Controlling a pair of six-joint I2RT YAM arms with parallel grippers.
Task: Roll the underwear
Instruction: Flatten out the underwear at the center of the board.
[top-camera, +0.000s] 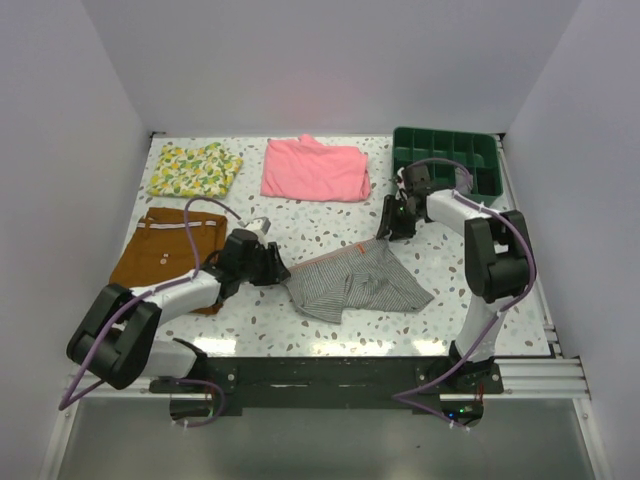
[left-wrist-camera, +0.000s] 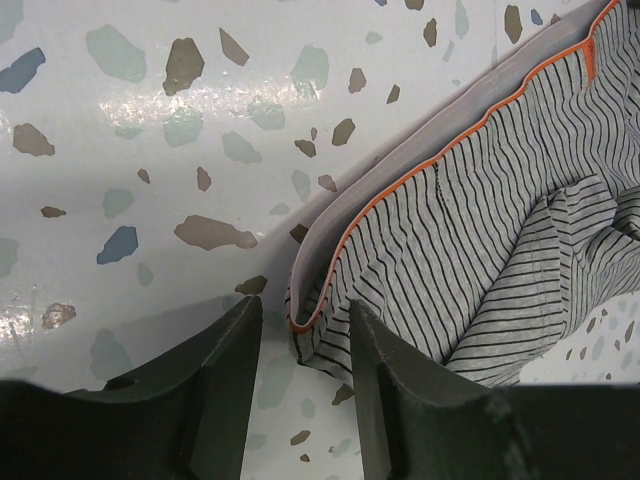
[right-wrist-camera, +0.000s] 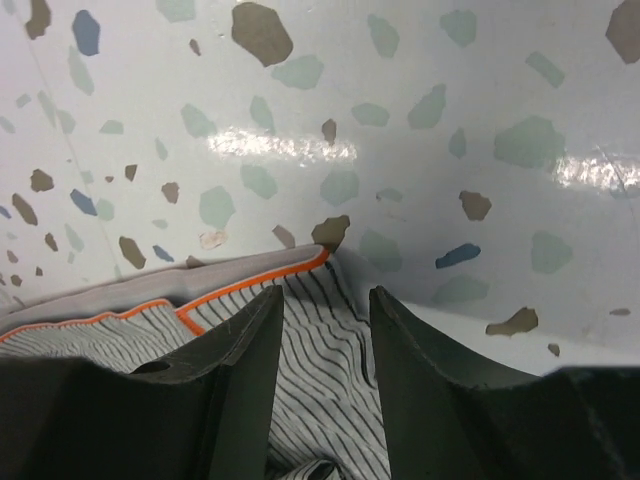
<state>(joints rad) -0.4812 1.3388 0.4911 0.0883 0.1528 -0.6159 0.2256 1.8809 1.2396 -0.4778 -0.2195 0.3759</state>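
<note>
Between the left pincer (left-wrist-camera: 303, 312) and right pincer (right-wrist-camera: 325, 298), both half spread, the striped, orange-piped underwear (top-camera: 360, 285) lies rumpled.

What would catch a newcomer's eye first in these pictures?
The grey-and-white striped underwear lies crumpled mid-table, its orange-edged waistband running between the two arms. The left end effector and the right end effector each straddle a waistband corner, jaws apart. Behind lie a pink garment, a lemon-print cloth and a green compartment tray.
</note>
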